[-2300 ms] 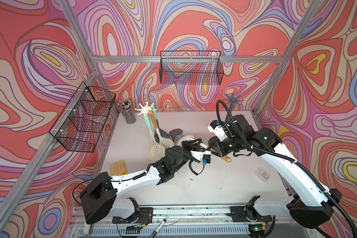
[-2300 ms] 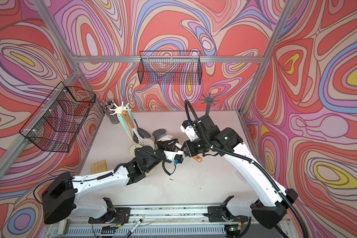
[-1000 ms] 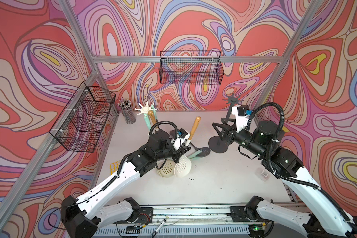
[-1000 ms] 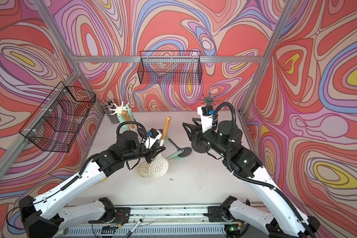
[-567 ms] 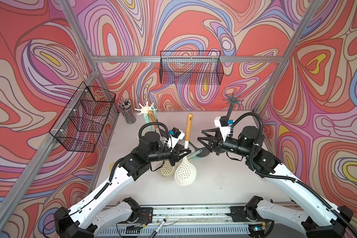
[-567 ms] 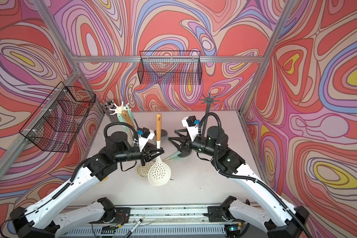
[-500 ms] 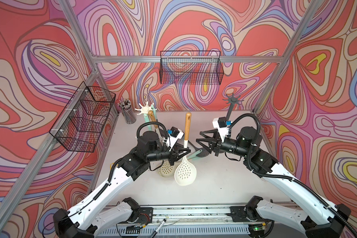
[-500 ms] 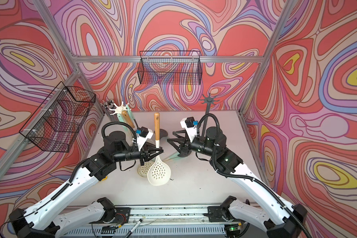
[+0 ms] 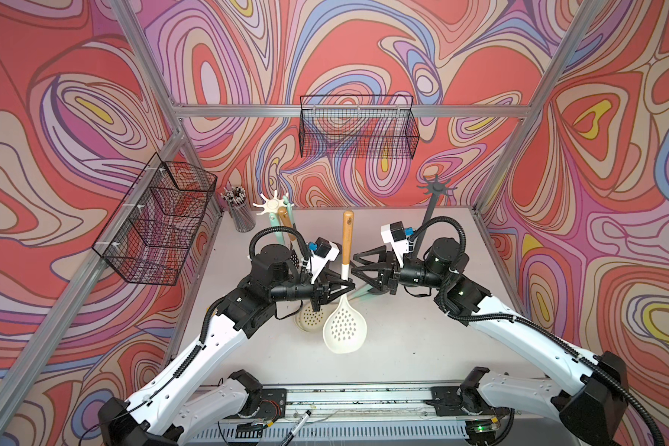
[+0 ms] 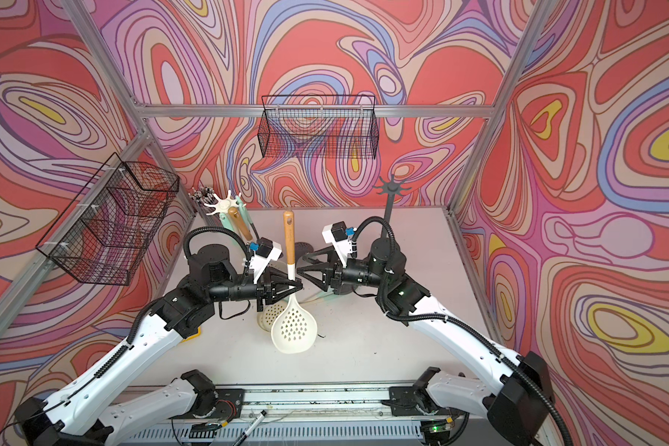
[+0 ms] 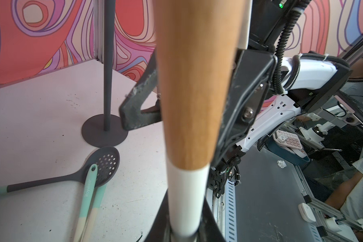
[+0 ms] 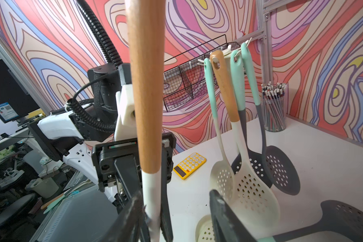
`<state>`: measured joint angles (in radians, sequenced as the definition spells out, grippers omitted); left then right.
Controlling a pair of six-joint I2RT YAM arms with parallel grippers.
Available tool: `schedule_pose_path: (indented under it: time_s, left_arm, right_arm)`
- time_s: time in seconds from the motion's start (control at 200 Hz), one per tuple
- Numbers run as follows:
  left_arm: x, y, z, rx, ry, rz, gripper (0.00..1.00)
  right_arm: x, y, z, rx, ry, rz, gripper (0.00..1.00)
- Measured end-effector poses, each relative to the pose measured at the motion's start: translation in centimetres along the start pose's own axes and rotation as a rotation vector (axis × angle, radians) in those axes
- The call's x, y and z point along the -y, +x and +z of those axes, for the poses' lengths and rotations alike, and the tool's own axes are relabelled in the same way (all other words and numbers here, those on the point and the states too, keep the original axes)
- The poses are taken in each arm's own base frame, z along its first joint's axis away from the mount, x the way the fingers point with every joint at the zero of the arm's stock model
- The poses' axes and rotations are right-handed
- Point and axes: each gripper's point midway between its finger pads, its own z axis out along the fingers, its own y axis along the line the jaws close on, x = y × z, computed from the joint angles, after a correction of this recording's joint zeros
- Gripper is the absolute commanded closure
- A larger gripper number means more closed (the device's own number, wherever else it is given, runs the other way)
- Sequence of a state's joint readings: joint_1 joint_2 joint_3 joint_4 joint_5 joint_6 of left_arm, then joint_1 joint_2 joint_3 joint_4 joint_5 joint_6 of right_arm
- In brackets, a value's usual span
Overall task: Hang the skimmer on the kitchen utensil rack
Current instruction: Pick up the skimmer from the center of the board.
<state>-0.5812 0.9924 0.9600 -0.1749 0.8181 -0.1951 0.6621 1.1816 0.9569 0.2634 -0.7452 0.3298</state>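
Nearest the front edge, the skimmer (image 9: pixel 343 328) hangs bowl-down above the table (image 9: pixel 402 347), clear of it. My left gripper (image 9: pixel 346 285) is clamped on its white neck, just under the wooden grip. A second ago I had it leaning; now it stands upright, handle tip pointing up.

The bigger change is my right gripper (image 9: pixel 358 266). A second ago it was farther to the right. It has since swung in, and its jaws stand open just short of the handle, just above my left hold. In the right wrist view one finger (image 12: pixel 132 211) lies almost against the neck and the other is well off, so nothing is gripped there yet.

I read this as a handover being set up, and the hanging itself is not begun. Farther back, the white rack (image 9: pixel 273 204) already carries several utensils and the black one is bare, which I judge the likelier target.
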Motion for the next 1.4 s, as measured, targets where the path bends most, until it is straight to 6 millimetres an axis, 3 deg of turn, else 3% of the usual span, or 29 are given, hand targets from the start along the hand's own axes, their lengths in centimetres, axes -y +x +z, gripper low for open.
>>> schedule_pose_path:
  time_s: [0.155,0.486,0.716,0.901,0.942,1.062,1.202,1.402]
  left_arm:
    - [-0.2,-0.3,0.4,0.007,0.017,0.006,0.98]
    - [-0.8,-0.5,1.1,0.014,0.034,0.007,0.97]
    - [-0.7,-0.8,0.8,0.024,0.034,0.008,0.94]
    - [-0.7,-1.0,0.5,0.032,0.029,0.009,0.91]
    - [-0.7,-1.1,0.5,0.035,0.026,0.011,0.86]
    - [-0.7,-1.4,0.2,0.048,0.009,0.02,0.58]
    - [-0.8,-2.1,-0.7,0.081,-0.045,0.042,0.31]
    - [-0.4,-2.6,-3.3,0.136,-0.161,0.077,0.15]
  right_arm:
    - [-0.1,-0.2,0.7,0.0,-0.024,-0.001,0.54]
    - [-0.4,-1.7,1.4,0.034,-0.07,-0.001,0.77]
    - [-0.9,-1.3,2.4,0.033,-0.101,0.014,0.82]
    - [-1.1,-1.3,2.9,0.037,-0.103,0.015,0.93]
    - [-1.1,-1.4,3.0,0.037,-0.103,0.015,0.93]
    - [-1.2,-1.5,3.1,0.041,-0.1,0.012,0.94]
    - [-0.9,-1.0,3.3,0.025,-0.08,0.024,0.96]
    - [0.3,-0.5,3.0,0.009,0.0,0.028,0.96]
